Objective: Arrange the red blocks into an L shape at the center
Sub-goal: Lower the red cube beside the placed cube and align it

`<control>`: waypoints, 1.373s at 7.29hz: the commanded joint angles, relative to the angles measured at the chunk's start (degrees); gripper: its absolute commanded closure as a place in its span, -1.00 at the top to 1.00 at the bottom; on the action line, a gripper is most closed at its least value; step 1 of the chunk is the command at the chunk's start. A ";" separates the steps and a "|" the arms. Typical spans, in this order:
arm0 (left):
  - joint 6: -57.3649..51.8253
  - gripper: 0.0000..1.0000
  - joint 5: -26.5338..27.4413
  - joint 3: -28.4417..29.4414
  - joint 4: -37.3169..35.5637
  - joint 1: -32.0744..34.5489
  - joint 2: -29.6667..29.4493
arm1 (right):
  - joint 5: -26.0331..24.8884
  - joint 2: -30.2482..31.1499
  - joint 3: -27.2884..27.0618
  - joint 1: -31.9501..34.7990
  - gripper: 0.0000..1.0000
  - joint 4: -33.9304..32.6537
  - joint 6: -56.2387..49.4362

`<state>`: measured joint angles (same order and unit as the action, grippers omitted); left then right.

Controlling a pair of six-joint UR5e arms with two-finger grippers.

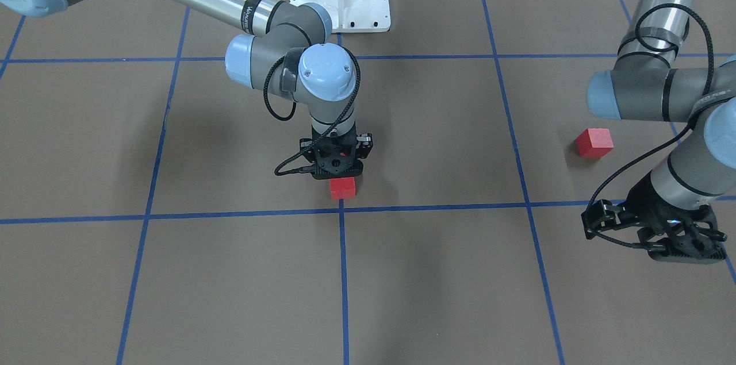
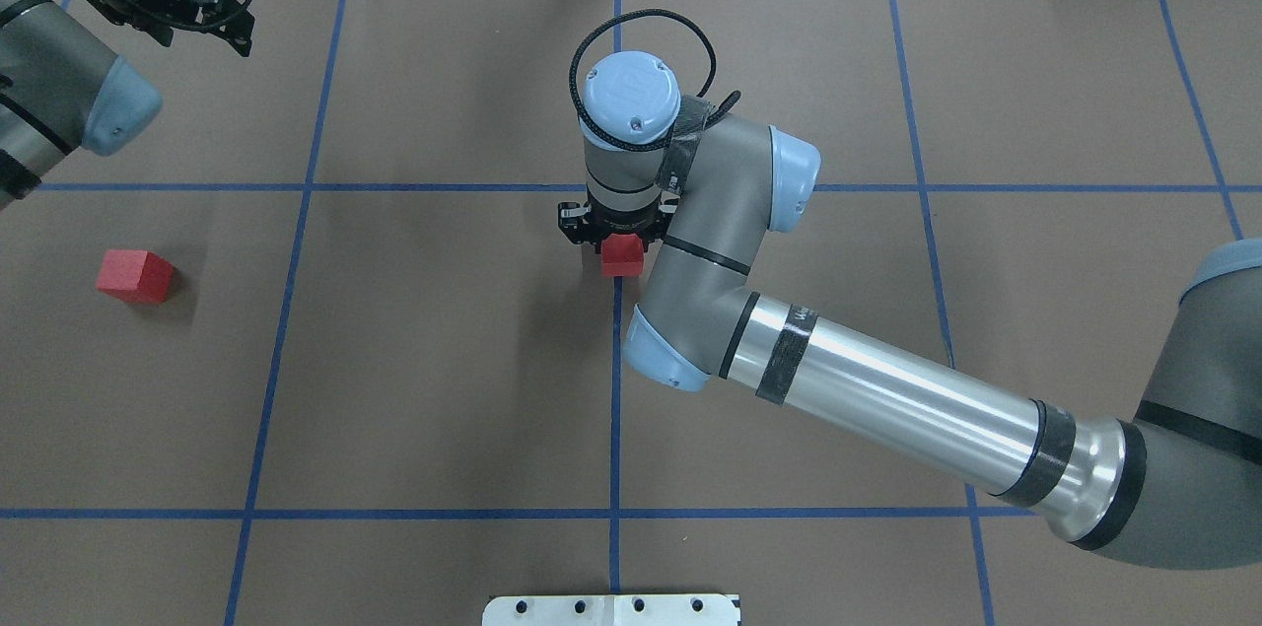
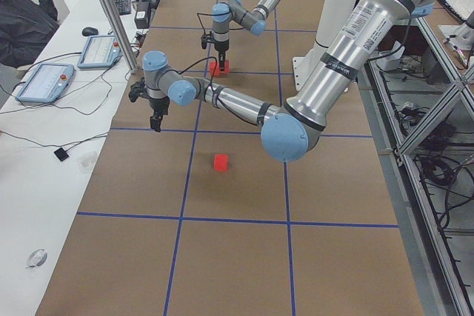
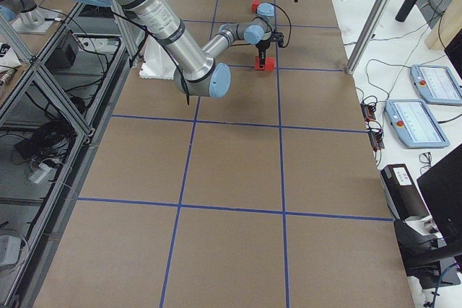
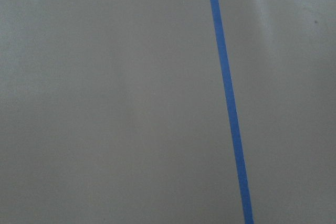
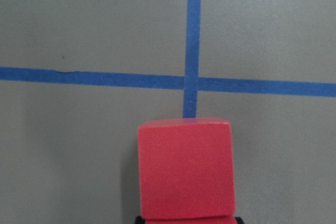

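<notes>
Right gripper (image 1: 339, 168): points straight down at mid-frame of the front-facing view, low over the brown paper (image 1: 230, 273). Its jaws stand about half open and grip the second red block.
Red block by centre (image 1: 342, 187): lies flat just beside the gripper, on the vertical tape line (image 1: 343, 273), just short of the centre (image 1: 341, 211).
Second red block (image 6: 184, 221): only a sliver shows at the bottom edge of the right wrist view, against the first block, with dark tips at either side.
Lone red block (image 1: 594, 142): right of the front-facing view, well apart from the centre.
Left gripper (image 3: 155, 123): hangs above bare paper near the lone block. Its opening cannot be told, and nothing shows in it.
</notes>
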<state>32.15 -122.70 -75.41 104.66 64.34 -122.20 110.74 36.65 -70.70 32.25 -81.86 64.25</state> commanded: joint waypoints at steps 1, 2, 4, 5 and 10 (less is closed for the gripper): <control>-0.07 0.99 0.00 0.18 0.02 0.00 0.03 | -0.17 0.00 0.12 0.00 -0.41 0.73 0.00; -0.07 0.99 0.00 0.44 0.02 0.00 -0.05 | -0.26 0.09 0.12 0.00 -0.32 0.73 0.00; -0.07 0.99 0.00 2.02 2.38 0.00 0.03 | -0.87 0.00 0.12 0.00 0.09 0.73 0.00; -0.07 0.99 0.00 2.63 3.18 0.00 0.03 | -0.88 0.00 0.12 0.00 0.23 0.73 0.09; 0.11 0.99 0.00 2.64 3.27 0.00 -0.05 | -0.88 0.00 0.21 0.00 0.41 0.82 0.09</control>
<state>32.27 -122.70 -72.80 107.92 64.34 -122.24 109.86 36.69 -70.49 32.26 -81.11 64.34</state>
